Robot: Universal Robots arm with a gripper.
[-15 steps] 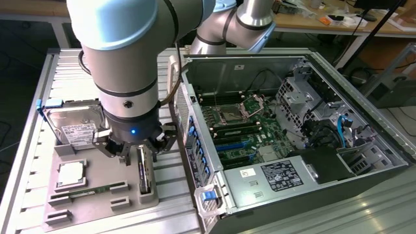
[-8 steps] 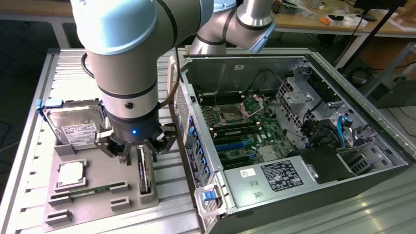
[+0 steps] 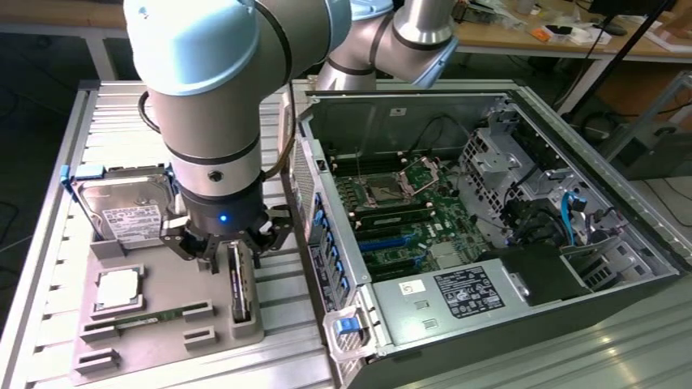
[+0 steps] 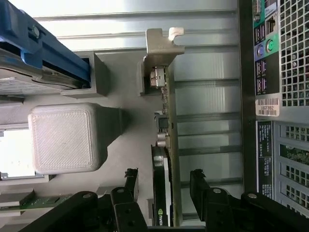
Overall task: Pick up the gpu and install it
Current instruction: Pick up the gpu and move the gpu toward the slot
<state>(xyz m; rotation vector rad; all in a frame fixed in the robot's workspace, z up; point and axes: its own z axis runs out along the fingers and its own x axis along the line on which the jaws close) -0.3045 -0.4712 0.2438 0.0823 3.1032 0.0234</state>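
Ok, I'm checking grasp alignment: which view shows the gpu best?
The wrist view: the gpu stands on edge between the fingers of the open gripper, its metal bracket in plain sight. The exterior view shows it upright in the gray holder, top end under the gripper.

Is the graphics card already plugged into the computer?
No, the gpu stands on edge in the gray tray outside the computer case.

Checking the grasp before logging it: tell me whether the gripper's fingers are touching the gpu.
Apart. The wrist view shows the open gripper with its fingers straddling the gpu, a visible gap on each side.
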